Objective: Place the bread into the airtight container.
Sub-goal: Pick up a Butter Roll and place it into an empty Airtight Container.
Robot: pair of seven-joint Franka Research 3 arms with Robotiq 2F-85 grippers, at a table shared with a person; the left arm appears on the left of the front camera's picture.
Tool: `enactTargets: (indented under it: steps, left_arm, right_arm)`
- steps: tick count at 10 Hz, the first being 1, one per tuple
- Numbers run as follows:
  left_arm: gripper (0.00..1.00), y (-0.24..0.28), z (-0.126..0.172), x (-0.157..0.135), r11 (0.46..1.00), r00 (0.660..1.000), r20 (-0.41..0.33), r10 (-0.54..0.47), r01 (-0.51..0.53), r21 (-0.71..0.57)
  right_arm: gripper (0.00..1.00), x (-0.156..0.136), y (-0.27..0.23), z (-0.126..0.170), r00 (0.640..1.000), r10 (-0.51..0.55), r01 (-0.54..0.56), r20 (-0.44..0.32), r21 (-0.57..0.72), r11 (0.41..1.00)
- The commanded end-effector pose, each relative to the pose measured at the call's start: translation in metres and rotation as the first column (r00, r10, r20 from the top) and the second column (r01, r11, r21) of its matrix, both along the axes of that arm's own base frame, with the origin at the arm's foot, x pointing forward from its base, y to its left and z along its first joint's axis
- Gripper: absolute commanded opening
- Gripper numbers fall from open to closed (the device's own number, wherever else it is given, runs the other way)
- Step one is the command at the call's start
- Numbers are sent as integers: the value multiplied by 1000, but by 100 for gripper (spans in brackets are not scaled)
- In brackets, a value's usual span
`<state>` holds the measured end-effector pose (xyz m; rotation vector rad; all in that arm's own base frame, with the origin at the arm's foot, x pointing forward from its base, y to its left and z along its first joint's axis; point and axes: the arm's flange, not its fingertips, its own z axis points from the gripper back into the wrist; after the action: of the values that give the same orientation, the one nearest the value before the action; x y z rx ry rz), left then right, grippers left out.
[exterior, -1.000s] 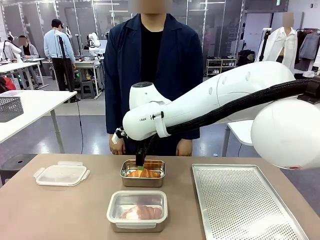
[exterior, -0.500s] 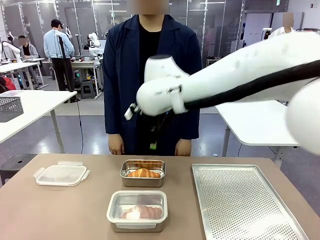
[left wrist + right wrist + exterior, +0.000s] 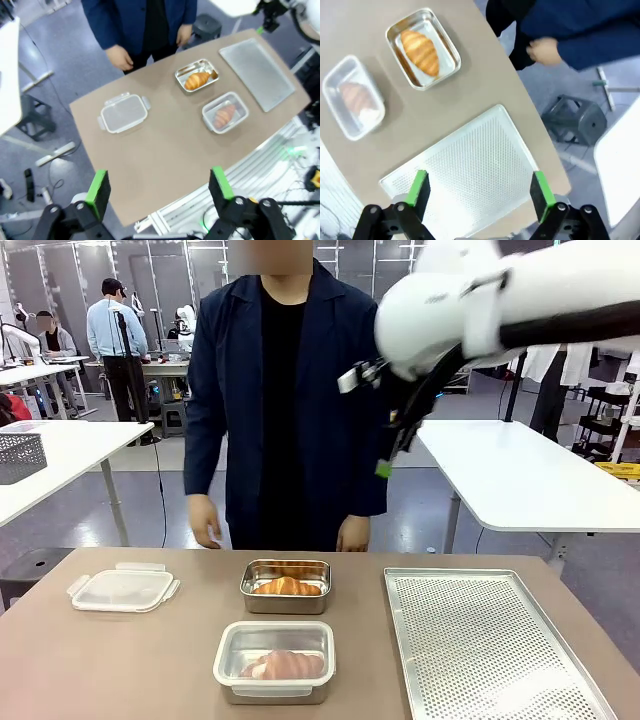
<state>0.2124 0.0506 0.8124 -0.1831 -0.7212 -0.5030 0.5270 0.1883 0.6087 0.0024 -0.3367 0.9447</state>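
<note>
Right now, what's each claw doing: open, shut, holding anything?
Left claw: open, holding nothing, high above the table.
Right claw: open, holding nothing, raised over the tray.

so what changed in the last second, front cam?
The right gripper lifted off the croissant in the open metal container, rising up and to the right, jaws open and empty. The person's hand shifted left. Lidded container, loose lid and perforated tray unchanged.

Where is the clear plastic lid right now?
In the front view, the clear plastic lid lies on the brown table's left side, left of the open steel container.
</note>
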Motion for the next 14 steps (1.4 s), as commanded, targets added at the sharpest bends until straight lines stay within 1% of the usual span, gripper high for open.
enactTargets:
  steps: [1,3,4,5,6,7,9,11,12,13,14]
  left_arm:
    - [100,-1,0,0,1000,1000,1,-7,7,9]
    - [100,-1,0,0,1000,1000,1,-7,7,9]
    - [100,-1,0,0,1000,1000,1,-7,7,9]
    - [100,-1,0,0,1000,1000,1,-7,7,9]
    - [100,-1,0,0,1000,1000,1,-7,7,9]
    - [100,-1,0,0,1000,1000,1,-7,7,9]
    - [100,-1,0,0,1000,1000,1,-7,7,9]
    - [100,-1,0,0,1000,1000,1,-7,7,9]
    - [100,-1,0,0,1000,1000,1,-7,7,9]
    - [100,-1,0,0,1000,1000,1,-7,7,9]
    - [100,-1,0,0,1000,1000,1,-7,7,9]
  right_arm:
    - [100,-50,-53,20,990,-136,135,28,44,990]
    - [100,-98,-95,57,960,-275,272,59,52,961]
    - [100,-123,-114,76,946,-314,307,81,90,947]
    - [100,-152,-136,98,942,-321,298,101,193,935]
    - [100,-172,-149,112,935,-339,311,103,223,924]
    - [100,-189,-152,122,933,-346,318,98,224,921]
    - [100,-222,-156,143,932,-348,312,102,266,912]
    - [100,-236,-152,151,930,-352,314,105,272,910]
    - [100,-233,-148,152,930,-352,314,101,276,908]
    - [100,-236,-158,157,933,-335,297,132,244,923]
    - [100,-236,-158,157,933,-335,297,132,244,923]
